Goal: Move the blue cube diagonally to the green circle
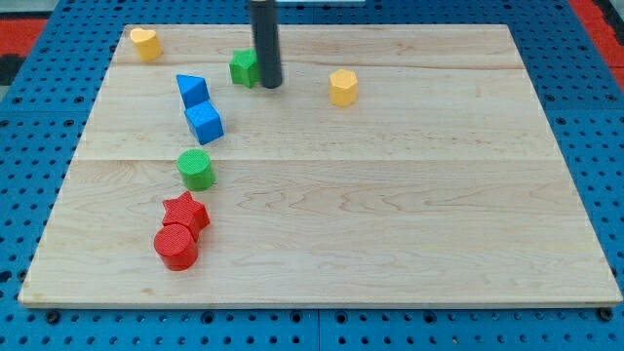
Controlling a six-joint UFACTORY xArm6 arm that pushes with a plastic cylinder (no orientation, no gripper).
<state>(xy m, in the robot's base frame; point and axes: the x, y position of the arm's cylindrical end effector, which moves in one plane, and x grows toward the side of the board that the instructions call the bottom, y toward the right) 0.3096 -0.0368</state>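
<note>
You see the blue cube (205,124) at 12 o'clock of the green circle (196,169), near it, touching the blue triangle (192,90). My tip (270,85) is at 2 o'clock, beside the green star (244,67); it has no jaws.

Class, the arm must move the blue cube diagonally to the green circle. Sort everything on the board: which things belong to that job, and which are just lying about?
Belong to the job:
blue cube
green circle
my tip

Lying about:
blue triangle
green star
yellow heart
yellow hexagon
red star
red cylinder
</note>
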